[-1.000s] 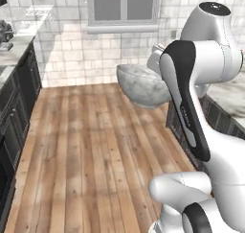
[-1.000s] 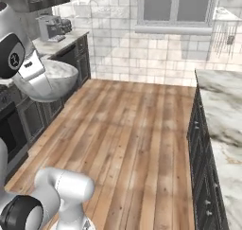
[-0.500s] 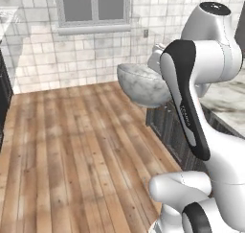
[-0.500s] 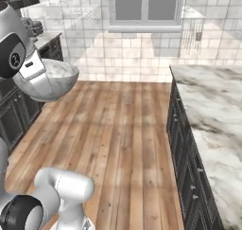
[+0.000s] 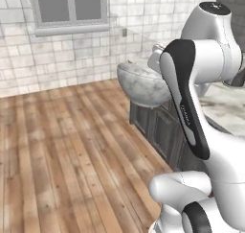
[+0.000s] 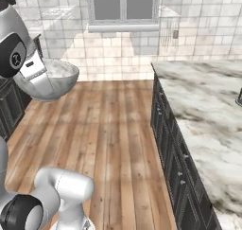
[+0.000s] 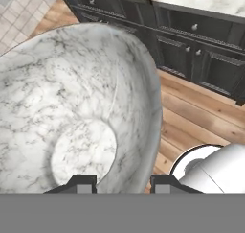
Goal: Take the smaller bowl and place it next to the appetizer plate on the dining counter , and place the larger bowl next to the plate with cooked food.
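The larger bowl (image 5: 141,86), deep and marbled white-grey, hangs in the air above the wooden floor. My gripper (image 7: 122,181) is shut on its near rim, one finger inside the wall and one outside. In the right base view the larger bowl (image 6: 56,77) sits at the left beside the white hand. The dining counter (image 6: 203,96) of veined white marble stretches along the right, to the right of the bowl and apart from it. Its slab also shows at the right of the left base view (image 5: 225,107). The smaller bowl and the appetizer plate are out of view.
Dark cabinet fronts (image 6: 168,144) run under the dining counter. More dark cabinets (image 6: 9,106) stand at the far left. A tiled wall with a window (image 6: 125,4) closes the back. Open wooden floor (image 6: 108,125) lies between. A small dark object (image 6: 239,99) sits at the counter's right edge.
The whole picture has swung: the base has turned, so the window slid left and the dining counter now fills more of the view. The bowl stays in my grip, unchanged.
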